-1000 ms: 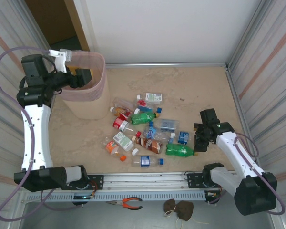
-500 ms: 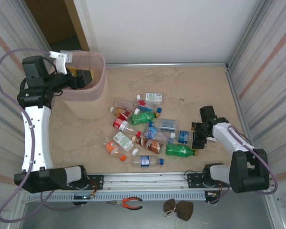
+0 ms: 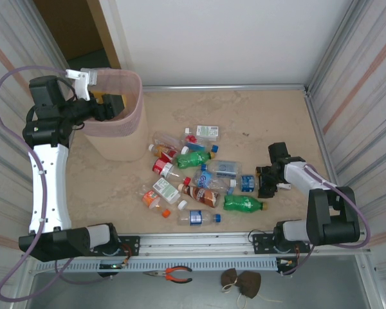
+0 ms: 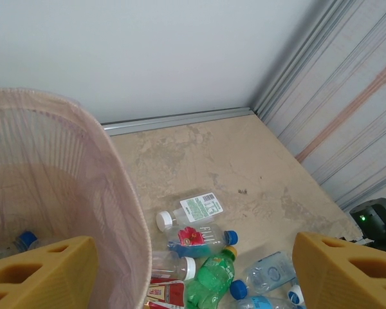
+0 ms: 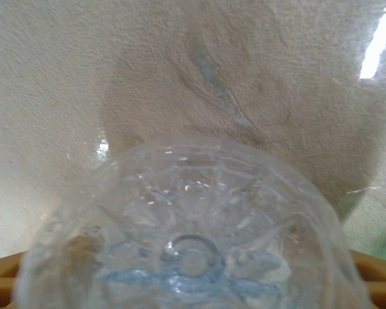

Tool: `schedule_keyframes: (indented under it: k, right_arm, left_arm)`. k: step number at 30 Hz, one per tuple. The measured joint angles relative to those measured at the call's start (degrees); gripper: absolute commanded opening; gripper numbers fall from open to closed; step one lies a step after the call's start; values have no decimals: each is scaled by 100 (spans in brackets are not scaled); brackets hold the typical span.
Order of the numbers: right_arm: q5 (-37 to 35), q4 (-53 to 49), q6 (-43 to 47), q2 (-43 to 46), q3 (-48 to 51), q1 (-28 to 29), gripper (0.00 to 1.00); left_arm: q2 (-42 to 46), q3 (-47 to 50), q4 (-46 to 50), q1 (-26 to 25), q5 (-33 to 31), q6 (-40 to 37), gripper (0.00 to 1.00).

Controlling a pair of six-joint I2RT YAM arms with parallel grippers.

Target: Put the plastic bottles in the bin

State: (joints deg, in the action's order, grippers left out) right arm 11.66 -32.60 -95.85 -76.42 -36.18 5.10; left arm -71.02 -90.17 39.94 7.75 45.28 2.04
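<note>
Dozen-odd plastic bottles (image 3: 193, 158) on counter (image 3: 257, 122), left tool (image 4: 193, 239) wide open, empty, over bin (image 3: 119, 138) upper left, right tool (image 3: 265, 183) astride clear bottle (image 5: 190, 225), grip uncertain.

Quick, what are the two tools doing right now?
Left tool: open, over the bin.
Right tool: around a clear bottle; grip cannot be told.

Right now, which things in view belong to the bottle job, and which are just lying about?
Job:
- plastic bottles, scattered on the table
- pink bin, far left

Lying about:
- orange-handled pliers
- brown bundle

Both lie off the table's near edge.
</note>
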Motion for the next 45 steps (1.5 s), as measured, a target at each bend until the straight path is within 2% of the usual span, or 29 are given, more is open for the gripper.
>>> schedule_keyframes:
  k: [7,15,18,22,28,33,38,45]
  right_arm:
    - [-87,-94,39,291,0,0,59]
    - [-634,-824,170,1176,-269,2,53]
    - [-879,-802,407,1609,-372,2,51]
    - [-1187,-555,1064,2212,-422,44,50]
    - [-1309,457,2787,2894,-544,249,50]
    - [-938,1274,4291,3036,-815,474,49]
    - [-48,1856,5595,2793,-1491,688,48]
    - [1252,2365,6832,2229,-2326,1117,47]
  left_arm:
    - [2,96,-127,0,39,109,80]
    - [57,201,-446,0,164,295,79]
    - [120,337,-678,0,313,428,80]
    - [179,527,-1126,-33,590,634,80]
    - [313,887,-1775,-267,787,909,80]
    - [313,975,-2061,-667,844,1016,80]
    - [313,1062,-2341,-1298,876,1003,81]
    - [310,1196,-2559,-2356,944,660,85]
